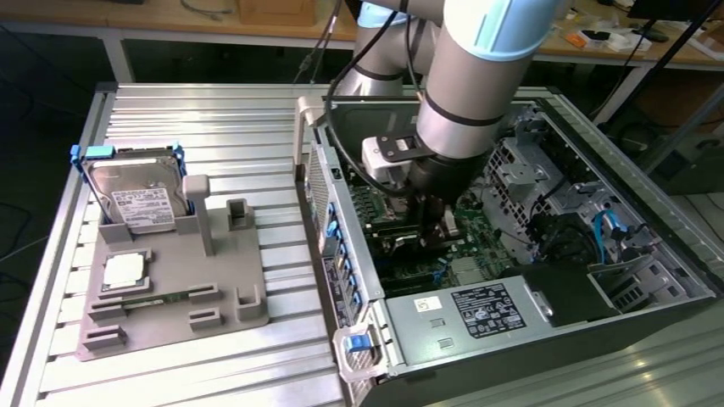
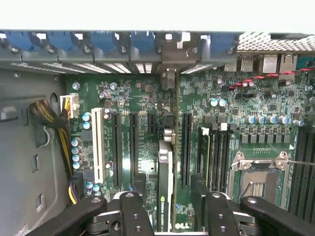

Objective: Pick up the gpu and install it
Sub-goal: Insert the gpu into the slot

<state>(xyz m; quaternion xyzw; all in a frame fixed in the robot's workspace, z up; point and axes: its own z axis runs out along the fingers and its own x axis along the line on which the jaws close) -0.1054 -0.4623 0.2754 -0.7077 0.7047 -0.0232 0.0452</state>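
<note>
Black gripper [image 2: 170, 196] fingers [image 2: 203, 194] fill the near edge of the wrist view, standing apart on either side of the gpu [image 2: 167, 167] with a visible gap on each flank, so nothing is clamped. Seen edge-on, the gpu is a thin card standing upright on the green motherboard [image 2: 142, 98], its narrow top edge dark with a pale strip and a small green logo near the fingers. It runs lengthwise toward the case's rear wall, where its silver end bracket [image 2: 170, 61] meets the row of blue slot clips [image 2: 98, 42]. The card sits in line with the long black expansion slots [image 2: 116, 147] (one white slot [image 2: 97, 147] lies farther off), with empty slots close on both sides.

Room is tight: capacitors and a yellow cable bundle [image 2: 64, 128] crowd one side, RAM slots and the bare CPU socket [image 2: 261, 179] the other.

From the exterior view, the arm [image 1: 476, 85] reaches down into the open computer case [image 1: 633, 280], its wrist between the case's side walls. At the exterior view's left, a grey fixture tray [image 1: 181, 288] on the slatted table [image 1: 203, 110] holds a hard drive [image 1: 136, 199] in a blue frame.
</note>
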